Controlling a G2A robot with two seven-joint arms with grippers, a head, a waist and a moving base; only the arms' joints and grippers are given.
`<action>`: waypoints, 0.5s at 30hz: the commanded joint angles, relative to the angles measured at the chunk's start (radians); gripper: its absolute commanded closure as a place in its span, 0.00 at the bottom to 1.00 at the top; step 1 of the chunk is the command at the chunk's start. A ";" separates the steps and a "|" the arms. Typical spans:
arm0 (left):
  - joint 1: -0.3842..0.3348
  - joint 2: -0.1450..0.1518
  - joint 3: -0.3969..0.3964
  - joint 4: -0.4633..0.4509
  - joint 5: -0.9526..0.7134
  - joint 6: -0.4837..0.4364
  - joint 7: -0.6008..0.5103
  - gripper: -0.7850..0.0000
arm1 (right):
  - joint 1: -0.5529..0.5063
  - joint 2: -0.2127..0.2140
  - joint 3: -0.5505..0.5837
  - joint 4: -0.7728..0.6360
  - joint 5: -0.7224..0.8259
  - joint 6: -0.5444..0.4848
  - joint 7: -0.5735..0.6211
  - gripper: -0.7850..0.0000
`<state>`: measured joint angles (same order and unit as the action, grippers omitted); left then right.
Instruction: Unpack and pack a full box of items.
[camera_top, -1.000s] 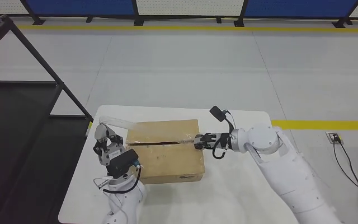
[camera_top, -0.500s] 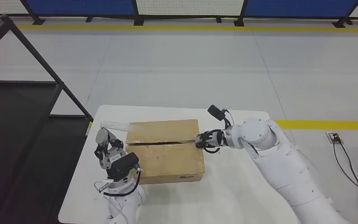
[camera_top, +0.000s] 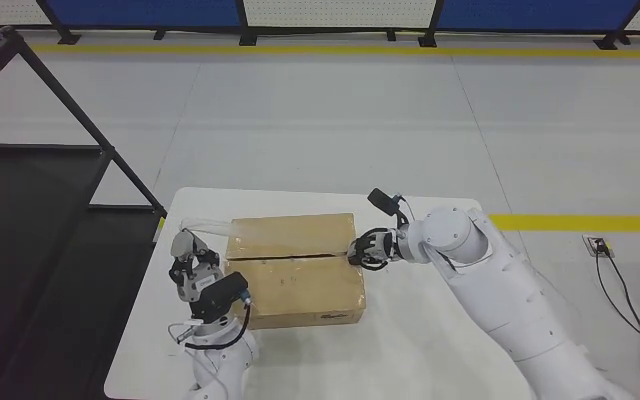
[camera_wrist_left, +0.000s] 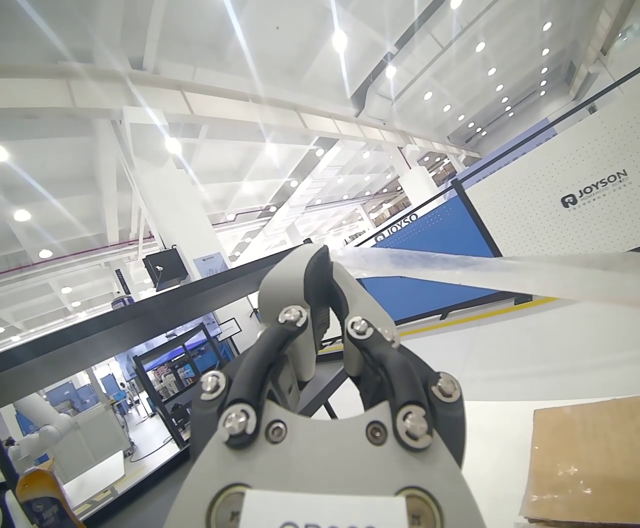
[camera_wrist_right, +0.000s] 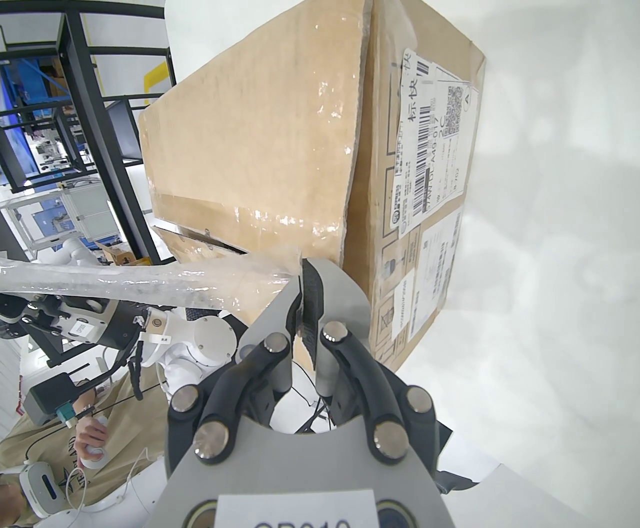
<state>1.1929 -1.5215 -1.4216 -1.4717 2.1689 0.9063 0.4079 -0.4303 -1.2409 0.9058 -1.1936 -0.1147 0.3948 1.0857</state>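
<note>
Well, nobody can see what is inside the box (camera_top: 295, 270), because its two top flaps are shut. Just a thin dark line runs between them down the middle. The box is brown cardboard and it sits in the middle of the white desk (camera_top: 430, 340). There is one box.

The clear tape (camera_wrist_left: 475, 272) is hard to make out. From the top view a see-through strip shows off the box's left end, but it gets lost over the brown top. I cannot tell if it is one long strip or two. In the left wrist view only a corner of the box shows, cut off at the edge.

On the box's right end there are two white labels (camera_wrist_right: 435, 125) with black print and a square code. Some signs are also printed on the cardboard beside them.

There are two grippers. The left gripper (camera_top: 185, 242) is near the left end of the box, a little apart from it. Its fingers (camera_wrist_left: 295, 280) are pinched together on the tape, which stretches away toward the box. The right gripper (camera_top: 357, 250) is at the box's right end, where the dark line stops. Its fingers (camera_wrist_right: 340, 290) are pressed together on the tape too, and the strip runs off to the side, across over the box's top.
</note>
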 joint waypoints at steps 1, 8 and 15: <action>-0.001 0.000 -0.004 0.002 -0.001 0.000 0.000 0.82 | 0.002 -0.001 -0.001 0.003 0.001 0.002 0.000 1.00; -0.005 0.001 -0.021 0.005 -0.011 0.003 0.004 0.71 | 0.010 -0.003 -0.009 0.016 0.001 0.006 0.007 1.00; -0.005 0.002 -0.035 0.010 -0.020 0.000 0.010 0.67 | 0.015 -0.005 -0.014 0.025 0.002 0.007 0.011 1.00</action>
<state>1.1882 -1.5191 -1.4552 -1.4625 2.1499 0.9064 0.4168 -0.4155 -1.2461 0.8925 -1.1693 -0.1132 0.4015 1.0970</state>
